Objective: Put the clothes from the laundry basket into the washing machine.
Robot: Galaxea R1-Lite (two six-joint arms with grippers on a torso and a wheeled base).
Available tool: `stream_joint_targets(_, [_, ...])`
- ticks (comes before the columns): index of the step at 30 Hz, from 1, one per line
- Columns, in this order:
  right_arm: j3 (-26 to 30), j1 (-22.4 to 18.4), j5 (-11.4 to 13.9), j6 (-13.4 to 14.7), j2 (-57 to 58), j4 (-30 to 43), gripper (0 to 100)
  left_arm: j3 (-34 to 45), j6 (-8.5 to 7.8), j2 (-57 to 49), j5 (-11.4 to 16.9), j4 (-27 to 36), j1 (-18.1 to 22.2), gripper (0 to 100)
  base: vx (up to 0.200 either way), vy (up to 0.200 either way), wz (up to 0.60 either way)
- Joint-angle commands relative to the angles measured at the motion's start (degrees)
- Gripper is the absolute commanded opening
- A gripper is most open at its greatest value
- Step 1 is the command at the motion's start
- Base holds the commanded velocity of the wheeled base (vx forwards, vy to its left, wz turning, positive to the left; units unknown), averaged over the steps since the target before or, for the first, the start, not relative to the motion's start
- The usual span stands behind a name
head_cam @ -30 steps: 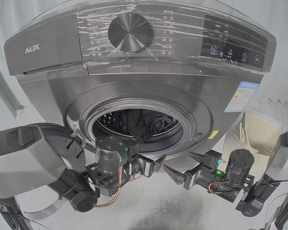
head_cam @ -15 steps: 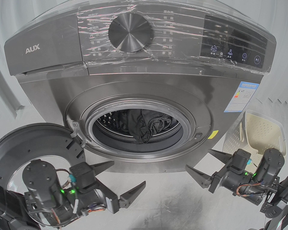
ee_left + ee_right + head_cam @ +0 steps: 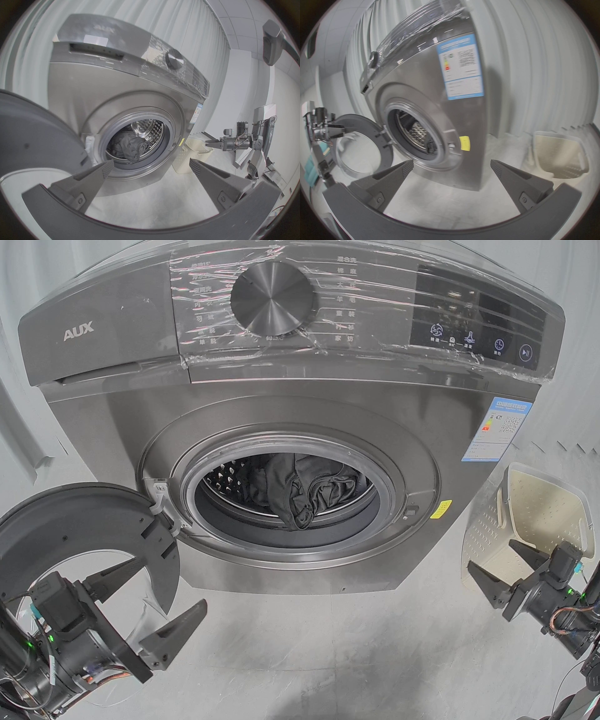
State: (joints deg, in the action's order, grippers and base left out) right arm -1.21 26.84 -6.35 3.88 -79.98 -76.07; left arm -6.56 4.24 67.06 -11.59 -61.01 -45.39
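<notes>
Left gripper (image 3: 175, 582): lower left of the head view, jaws spread wide, nothing between them. It hangs low over the grey floor (image 3: 325, 646), just in front of the round door (image 3: 81, 521). Right gripper (image 3: 490, 554): lower right, jaws likewise wide and holding nothing, tips against the near wall of the laundry basket (image 3: 484, 534); contact cannot be judged. The basket is cream and perforated. It stands on the floor at right of frame, just beside the right-hand corner of the washing machine (image 3: 312, 402), with its inner wall showing. The door is swung fully open to the left on its hinge. Clothes (image 3: 300, 490): one dark bundle lying inside the drum (image 3: 228, 480), centre of frame, with a fold drooping over the front edge onto the grey seal (image 3: 350, 527). Above the opening is a large round dial (image 3: 273, 299) at top centre, and the control strip is wrapped in clear film (image 3: 375, 309). A blue-bordered label (image 3: 497, 430) is stuck at the machine's upper right front. In the right wrist view a pale pleated curtain (image 3: 537, 62) hangs behind the machine.
</notes>
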Motion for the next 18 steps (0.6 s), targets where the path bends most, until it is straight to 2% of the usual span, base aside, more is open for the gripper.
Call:
stream_joint_targets(1, [1.2, -8.6, -0.1, -3.1, 16.7, 12.9, 100, 4.7, -1.96, -12.7, 0.3, 2.8, 7.2, 100, -0.2, 0.0, 0.0])
stream_joint_targets(2, [1.2, -8.6, -0.1, -3.1, 16.7, 12.9, 100, 4.7, -1.96, -12.7, 0.3, 2.8, 7.2, 100, -0.2, 0.0, 0.0])
stream_joint_targets(4, [1.2, -8.8, 0.3, -3.8, 26.3, 24.8, 100, 4.9, -2.22, -17.2, 0.0, 7.0, 10.0, 100, -0.2, 0.0, 0.0])
stream_joint_targets(7, [1.2, -9.6, 0.1, -4.2, 34.5, 32.7, 100, 5.3, -2.75, -21.7, 0.3, 11.8, 12.7, 100, -0.2, 0.0, 0.0])
stream_joint_targets(10, [1.2, -11.3, 0.2, -4.1, 43.0, 39.9, 100, 6.6, -2.84, -27.2, 0.8, 15.5, 15.0, 100, -0.2, 0.0, 0.0])
stream_joint_targets(11, [1.2, -11.3, 0.2, -4.1, 43.0, 39.9, 100, 6.6, -2.84, -27.2, 0.8, 15.5, 15.0, 100, -0.2, 0.0, 0.0])
stream_joint_targets(12, [1.2, -12.3, 0.3, -4.4, 48.1, 43.3, 100, 6.6, -2.22, -29.7, 0.7, 18.6, 16.5, 100, -0.2, 0.0, 0.0])
stream_joint_targets(17, [1.1, -15.2, 0.3, -4.3, 56.7, 50.8, 100, 6.6, -2.4, -37.6, 1.5, 25.8, 21.5, 100, -0.2, 0.0, 0.0])
stream_joint_targets(18, [1.1, -16.6, 0.5, -4.2, 60.2, 54.8, 100, 6.6, -2.48, -40.5, 2.6, 29.4, 23.5, 100, -0.2, 0.0, 0.0])
